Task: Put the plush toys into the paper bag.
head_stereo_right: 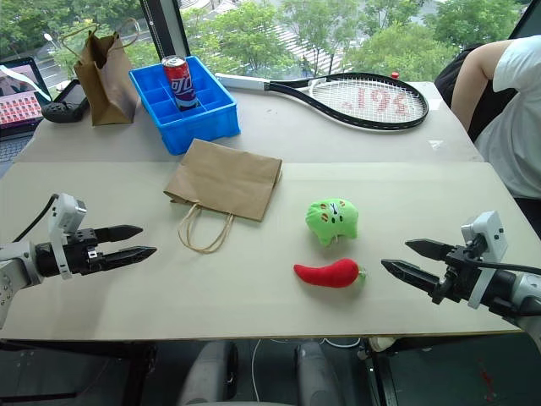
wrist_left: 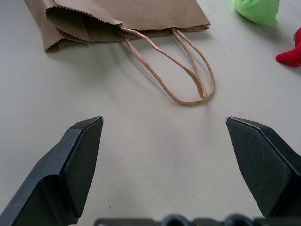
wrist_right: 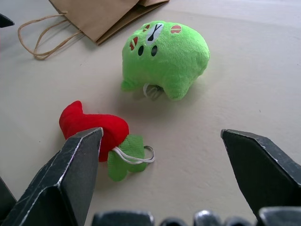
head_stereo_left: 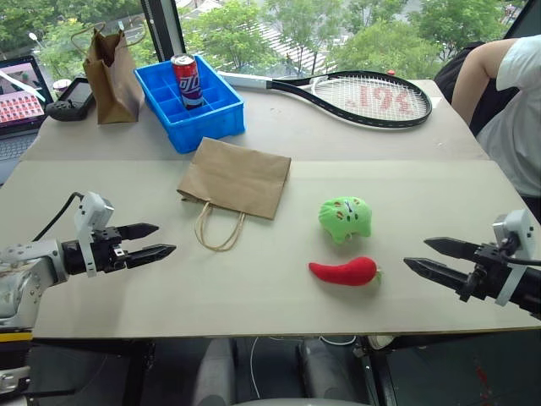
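The wide brown paper bag lies flat on the table, its twine handles and mouth toward me. To its right sit the plush toys: a round green one and, nearer me, a red chili-shaped one. My left gripper hovers open at the front left, pointing toward the bag's handles. At the front right my right gripper is open and empty, pointing at the red chili and the green plush, a short way from both.
A blue crate holding a soda can stands at the back, with a narrower dark paper bag left of it. A tennis racket lies at the back right. A person sits at the right edge. A laptop is far left.
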Controlling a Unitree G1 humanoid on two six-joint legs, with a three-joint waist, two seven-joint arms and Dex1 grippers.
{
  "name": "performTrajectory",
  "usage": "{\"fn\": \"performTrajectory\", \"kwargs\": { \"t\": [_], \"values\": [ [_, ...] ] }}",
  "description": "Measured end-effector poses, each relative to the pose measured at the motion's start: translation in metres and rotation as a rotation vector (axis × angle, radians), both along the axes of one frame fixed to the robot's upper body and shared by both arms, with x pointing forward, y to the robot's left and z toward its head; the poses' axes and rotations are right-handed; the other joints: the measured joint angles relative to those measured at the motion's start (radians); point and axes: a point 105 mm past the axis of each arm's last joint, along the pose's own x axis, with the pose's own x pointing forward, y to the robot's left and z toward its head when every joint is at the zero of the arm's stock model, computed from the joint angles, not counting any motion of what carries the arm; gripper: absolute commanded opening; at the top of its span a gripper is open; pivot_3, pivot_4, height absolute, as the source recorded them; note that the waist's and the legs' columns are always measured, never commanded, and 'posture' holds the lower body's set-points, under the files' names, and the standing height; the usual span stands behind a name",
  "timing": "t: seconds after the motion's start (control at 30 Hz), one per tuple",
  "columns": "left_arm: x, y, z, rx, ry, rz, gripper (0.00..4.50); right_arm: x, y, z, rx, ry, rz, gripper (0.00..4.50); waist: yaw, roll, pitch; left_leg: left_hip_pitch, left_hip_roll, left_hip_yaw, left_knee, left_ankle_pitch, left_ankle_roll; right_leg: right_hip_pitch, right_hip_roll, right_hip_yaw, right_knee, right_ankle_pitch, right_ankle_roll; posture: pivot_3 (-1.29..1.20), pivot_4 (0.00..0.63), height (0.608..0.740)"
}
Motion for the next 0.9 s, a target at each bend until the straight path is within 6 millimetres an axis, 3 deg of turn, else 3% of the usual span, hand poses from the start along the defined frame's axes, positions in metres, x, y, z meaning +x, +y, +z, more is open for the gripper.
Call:
{"fn": "performTrajectory", "kwargs": {
  "t": [0.1,0.2,0.27,0.3,0.43,0.5,0.7,0.9],
  "values": [
    [0.001,-0.006,0.007,-0.024,-0.001,-0.046,4.5,0.0,0.008,0.006,-0.012,0.007,0.059,4.48,0.0,0.001,0.002,-0.001,0.0,0.0,0.001,0.0,0.0,-0.001,0.0,0.0,0.001,0.0,0.0,0.0,0.15,0.658],
    [0.015,-0.039,0.063,0.028,-0.179,-0.277,4.5,-0.006,0.058,0.056,-0.143,-0.09,0.363,4.48,0.001,0.005,0.009,-0.002,0.0,0.0,0.001,0.004,0.003,-0.003,0.0,-0.001,0.001,0.001,-0.007,0.0,0.15,0.658],
    [0.012,-0.055,0.091,0.085,-0.28,-0.414,4.5,-0.017,0.086,0.072,-0.206,-0.151,0.508,4.48,0.001,0.002,0.005,0.002,0.001,0.0,-0.002,0.004,0.003,0.002,0.0,-0.002,-0.003,0.0,-0.008,0.0,0.15,0.658],
    [0.011,-0.059,0.094,0.092,-0.291,-0.451,4.5,-0.02,0.093,0.071,-0.21,-0.141,0.539,4.48,0.0,0.001,0.004,0.003,0.001,0.001,-0.004,0.004,0.003,0.003,0.0,-0.002,-0.006,0.0,-0.008,0.0,0.15,0.658],
    [0.011,-0.074,0.096,0.118,-0.278,-0.624,4.5,-0.012,0.117,0.065,-0.219,-0.118,0.592,4.48,-0.003,0.001,0.006,-0.004,0.001,0.001,-0.006,0.004,0.004,-0.002,0.0,-0.002,-0.008,0.008,-0.007,0.0,0.15,0.658],
    [0.015,-0.07,0.094,0.202,-0.278,-0.664,4.5,-0.006,0.13,0.068,-0.257,-0.156,0.6,4.48,-0.006,0.0,0.007,-0.003,0.001,0.0,-0.008,0.004,0.004,-0.002,0.0,-0.002,-0.008,0.008,-0.007,0.0,0.15,0.658],
    [0.042,-0.044,0.054,0.559,-0.213,-0.718,4.5,0.011,0.17,0.053,-0.308,-0.158,0.626,4.48,-0.005,0.001,0.008,-0.001,0.001,0.0,-0.01,0.004,0.004,-0.001,0.0,-0.003,-0.009,0.008,-0.008,0.0,0.15,0.658],
    [0.06,-0.056,0.045,0.669,-0.299,-0.834,4.5,0.021,0.19,0.047,-0.289,-0.157,0.607,4.48,0.006,0.0,0.008,-0.005,0.001,-0.002,-0.009,0.005,0.005,-0.002,-0.001,-0.006,-0.01,0.008,-0.008,0.0,0.15,0.658]
  ]
}}
